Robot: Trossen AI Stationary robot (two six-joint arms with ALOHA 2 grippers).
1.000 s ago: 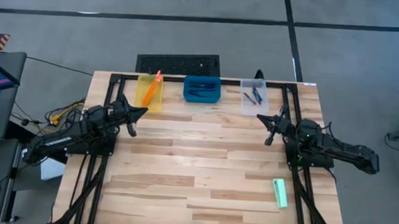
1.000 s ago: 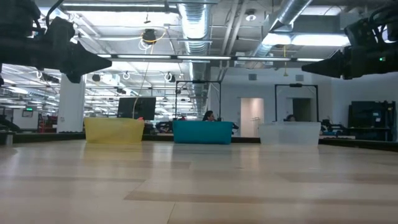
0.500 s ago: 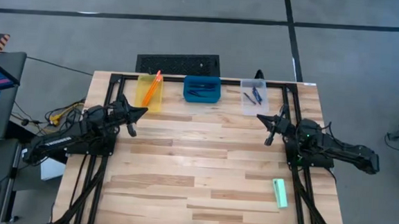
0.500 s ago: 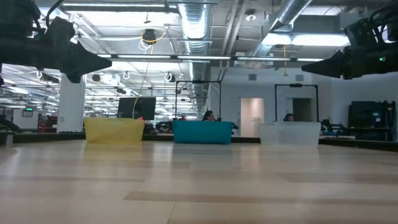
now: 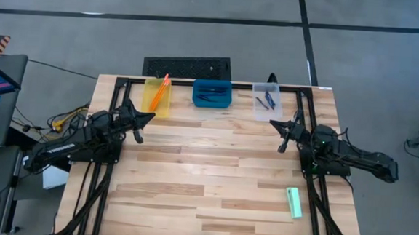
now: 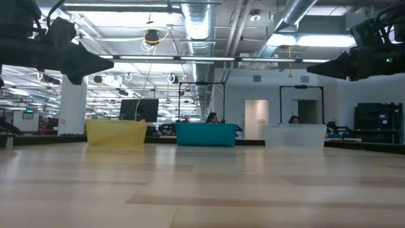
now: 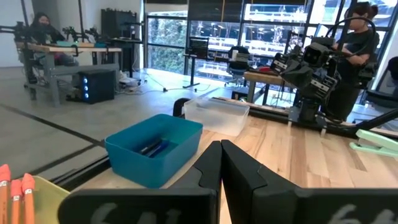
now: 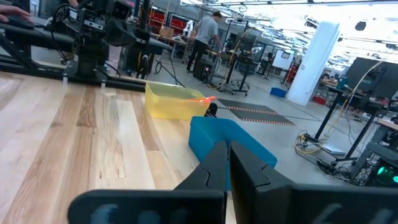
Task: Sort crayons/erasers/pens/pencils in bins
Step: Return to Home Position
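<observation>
Both arms hover above the tabletop (image 5: 206, 175). The left tool (image 5: 148, 117) is near the yellow bin (image 5: 152, 104) and the right tool (image 5: 273, 123) near the clear bin (image 5: 260, 113), each with fingers pressed together and empty. Orange pencils (image 5: 163, 90) rest in the yellow bin, pens (image 5: 211, 96) in the blue bin (image 5: 212, 105), and dark blue sticks (image 5: 269, 101) in the clear bin. The mint eraser (image 5: 294, 202) lies on the tabletop near its right edge, well apart from the bins.

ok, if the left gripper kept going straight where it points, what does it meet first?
Likely the clear bin: the left gripper, shut, aims at it, passing beside the blue bin. It rides above the table, so it may clear the rim; depth is unclear.
</observation>
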